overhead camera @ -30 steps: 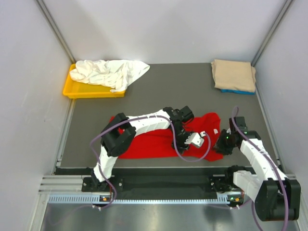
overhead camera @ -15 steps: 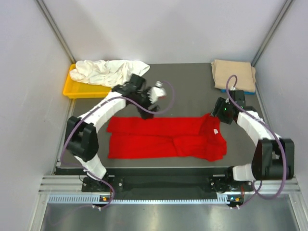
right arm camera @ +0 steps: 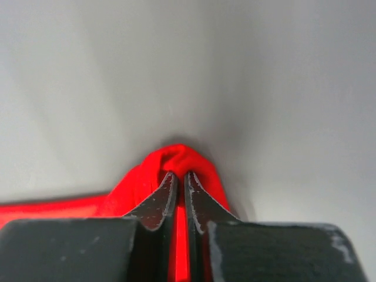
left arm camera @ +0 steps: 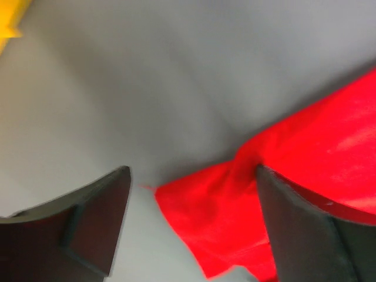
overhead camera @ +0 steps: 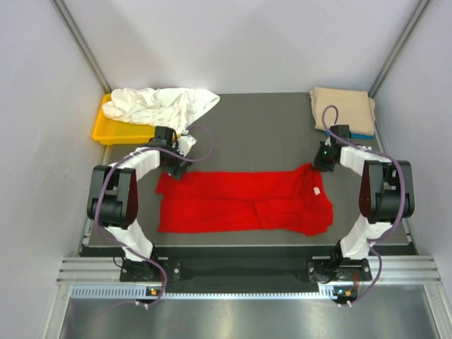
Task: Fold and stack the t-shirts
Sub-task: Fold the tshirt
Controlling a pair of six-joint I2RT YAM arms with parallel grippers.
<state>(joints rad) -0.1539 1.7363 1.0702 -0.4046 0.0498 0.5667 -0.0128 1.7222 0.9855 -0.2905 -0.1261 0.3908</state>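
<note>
We see the red shirt (overhead camera: 240, 201) lying flat, its long axis running left to right. At its far right corner our right gripper (right arm camera: 181, 176) is pinched closed on the cloth. At its far left corner our left gripper (left arm camera: 192, 176) stands wide and empty, the corner between its fingers.

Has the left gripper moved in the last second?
Yes. The left gripper went from above the red t-shirt leftward and back, toward the yellow tray.
</note>
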